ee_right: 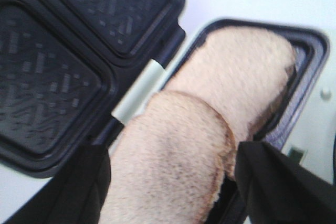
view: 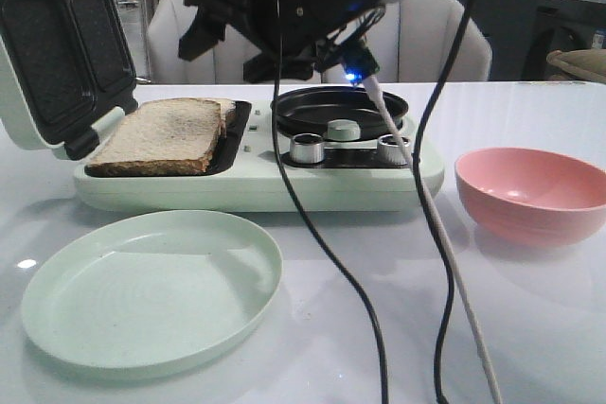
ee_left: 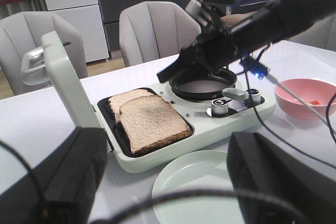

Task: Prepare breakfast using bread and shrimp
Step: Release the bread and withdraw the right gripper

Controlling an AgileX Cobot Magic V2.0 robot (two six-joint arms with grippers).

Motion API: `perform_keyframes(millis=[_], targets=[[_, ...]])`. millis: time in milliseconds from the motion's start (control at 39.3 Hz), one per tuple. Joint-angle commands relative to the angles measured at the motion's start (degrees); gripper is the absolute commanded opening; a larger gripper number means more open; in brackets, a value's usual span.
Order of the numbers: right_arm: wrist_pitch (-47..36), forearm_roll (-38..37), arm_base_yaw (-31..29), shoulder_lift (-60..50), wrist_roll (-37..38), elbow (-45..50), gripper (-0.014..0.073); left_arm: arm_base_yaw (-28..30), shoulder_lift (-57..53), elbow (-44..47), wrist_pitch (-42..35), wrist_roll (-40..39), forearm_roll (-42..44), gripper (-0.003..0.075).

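Two slices of bread lie overlapping in the dark tray of the pale green sandwich maker (view: 256,186), the top slice (view: 161,134) (ee_left: 155,121) (ee_right: 168,171) partly covering the other (ee_left: 126,98) (ee_right: 236,72). My right gripper (ee_right: 173,198) (ee_left: 173,72) hangs open just above the slices, its fingers (ee_right: 289,187) apart in the air near the pan. My left gripper (ee_left: 168,192) is open above the front of the table, near the plate. A small orange bit that looks like shrimp (ee_left: 315,102) lies in the pink bowl (ee_left: 307,98).
The maker's lid (view: 57,44) stands open at the left. A black pan (view: 331,106) sits on its right half behind two knobs. A pale green plate (view: 151,286) lies in front, the pink bowl (view: 530,191) at the right. Cables (view: 312,234) hang across the middle.
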Motion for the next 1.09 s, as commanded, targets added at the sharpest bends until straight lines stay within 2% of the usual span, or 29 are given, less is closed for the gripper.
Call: perform_keyframes(millis=[0, 51, 153, 305, 356, 458, 560, 636, 1069], targets=[[2.71, -7.72, -0.16, -7.32, 5.66, -1.56, 0.0593, 0.11, 0.27, -1.49, -5.03, 0.00, -0.61, 0.0532], [4.64, -13.76, -0.21, -9.18, 11.04, -1.49, 0.0593, 0.11, 0.27, -1.49, -5.03, 0.00, -0.61, 0.0532], [10.17, -31.41, -0.21, -12.93, 24.14, -1.49, 0.0593, 0.11, 0.27, -1.49, -5.03, 0.00, -0.61, 0.0532], [19.58, -64.26, -0.21, -18.66, 46.21, -1.45, 0.0590, 0.11, 0.27, -1.49, -5.03, 0.00, -0.61, 0.0533], [21.96, -72.50, -0.21, -20.58, 51.55, -1.18, 0.0580, 0.11, 0.27, -1.49, -5.03, 0.00, -0.61, 0.0533], [22.71, -84.34, -0.21, -25.79, 60.77, 0.73, 0.0561, 0.11, 0.27, -1.49, -5.03, 0.00, -0.61, 0.0533], [20.59, -90.12, -0.21, -32.11, 67.00, 4.69, 0.0561, 0.11, 0.27, -1.49, -5.03, 0.00, -0.61, 0.0533], [18.13, -91.43, -0.83, -37.50, 69.90, 8.87, 0.0561, 0.11, 0.27, -1.49, -5.03, 0.00, -0.61, 0.0532], [4.38, -90.46, -1.51, -67.07, 73.04, 38.28, 0.0561, 0.11, 0.27, -1.49, -5.12, 0.00, -0.61, 0.0532]])
